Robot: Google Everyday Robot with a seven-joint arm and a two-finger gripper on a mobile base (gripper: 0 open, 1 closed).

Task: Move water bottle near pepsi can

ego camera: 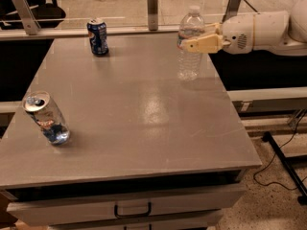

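The water bottle (190,56) is clear plastic with a white cap and stands upright at the far right of the grey table (144,128). My gripper (186,44) reaches in from the right and is shut on the bottle's upper body, with one tan finger (204,44) across its front. The pepsi can (98,36), dark blue with a silver top, stands upright at the far left-centre of the table, well to the left of the bottle.
A silver can (46,118) with red and blue marks stands upright near the table's left edge. Metal posts (152,7) and a rail run along the back edge. A drawer with a handle (132,210) sits below the front edge. A cable (288,162) lies on the floor at right.
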